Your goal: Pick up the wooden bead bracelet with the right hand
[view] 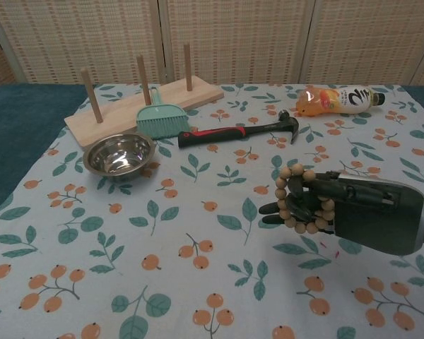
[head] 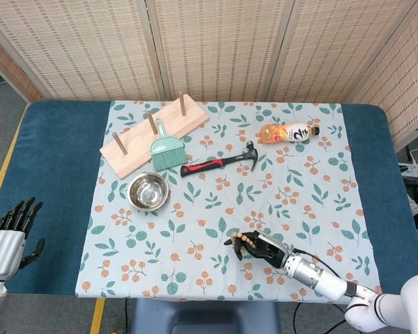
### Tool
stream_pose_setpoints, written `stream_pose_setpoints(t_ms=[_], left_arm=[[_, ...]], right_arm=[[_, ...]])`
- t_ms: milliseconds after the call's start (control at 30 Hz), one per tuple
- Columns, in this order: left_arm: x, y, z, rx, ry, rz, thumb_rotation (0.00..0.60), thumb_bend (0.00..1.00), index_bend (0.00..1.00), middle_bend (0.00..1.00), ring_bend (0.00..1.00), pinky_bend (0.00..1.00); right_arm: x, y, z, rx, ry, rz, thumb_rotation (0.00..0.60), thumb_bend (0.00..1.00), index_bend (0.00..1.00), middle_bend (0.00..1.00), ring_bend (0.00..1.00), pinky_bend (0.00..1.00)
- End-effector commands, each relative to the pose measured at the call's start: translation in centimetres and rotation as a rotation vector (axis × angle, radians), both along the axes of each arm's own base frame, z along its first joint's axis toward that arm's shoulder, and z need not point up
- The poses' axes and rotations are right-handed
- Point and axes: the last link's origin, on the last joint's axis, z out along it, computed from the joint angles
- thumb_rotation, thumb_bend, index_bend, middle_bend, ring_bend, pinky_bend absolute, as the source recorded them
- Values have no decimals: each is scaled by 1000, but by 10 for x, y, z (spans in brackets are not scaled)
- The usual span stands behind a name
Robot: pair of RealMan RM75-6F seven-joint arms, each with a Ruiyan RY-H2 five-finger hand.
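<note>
The wooden bead bracelet (view: 294,200) is a ring of pale round beads looped around the dark fingers of my right hand (view: 353,212). The hand grips it well above the patterned cloth, near the table's front right. In the head view the same right hand (head: 261,246) shows close to the front edge with the bracelet (head: 244,241) at its fingertips. My left hand (head: 7,233) is held over the table's left side, fingers spread, holding nothing.
A steel bowl (view: 118,153), a teal hand brush (view: 160,119) and a wooden peg board (view: 141,106) stand at the back left. A red-handled hammer (view: 240,130) lies in the middle. An orange drink bottle (view: 339,99) lies at the back right.
</note>
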Motion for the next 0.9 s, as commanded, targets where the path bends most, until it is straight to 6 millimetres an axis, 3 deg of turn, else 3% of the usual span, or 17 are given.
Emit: stream_pose_setpoints(t_ms=[33, 367, 433, 467, 567, 600, 700, 767, 900], left_arm=[[0, 0, 0, 0, 0, -1, 600, 439, 23, 0, 0, 174], [1, 1, -2, -3, 2, -2, 600, 439, 23, 0, 0, 174], [1, 1, -2, -4, 2, -2, 600, 439, 23, 0, 0, 174], [1, 1, -2, -3, 2, -3, 600, 440, 23, 0, 0, 174], [1, 0, -1, -3, 1, -4, 600, 440, 23, 0, 0, 174], [1, 0, -2, -3, 1, -4, 600, 440, 23, 0, 0, 174], [1, 1, -2, -4, 1, -5, 600, 439, 23, 0, 0, 174], [1, 1, -2, -5, 2, -5, 600, 439, 23, 0, 0, 174], [1, 1, -3, -7, 2, -5, 600, 439, 23, 0, 0, 174]], right_arm=[[0, 0, 1, 4, 2, 5, 578, 1000, 520, 613, 187, 92], [-3, 0, 4, -27, 21, 40, 600, 1000, 439, 607, 161, 87], [-5, 2, 2, -50, 48, 62, 560, 977, 398, 582, 150, 78], [-5, 2, 2, -53, 56, 65, 533, 931, 386, 571, 147, 73], [-6, 2, 3, -65, 72, 72, 413, 640, 349, 537, 140, 56], [-6, 2, 4, -64, 72, 70, 413, 588, 347, 535, 140, 55], [-6, 0, 6, -77, 74, 55, 534, 574, 377, 535, 142, 55], [-7, -3, 8, -87, 69, 33, 582, 574, 413, 535, 144, 57], [-12, -16, 16, -181, 83, -21, 600, 609, 577, 600, 208, 74]])
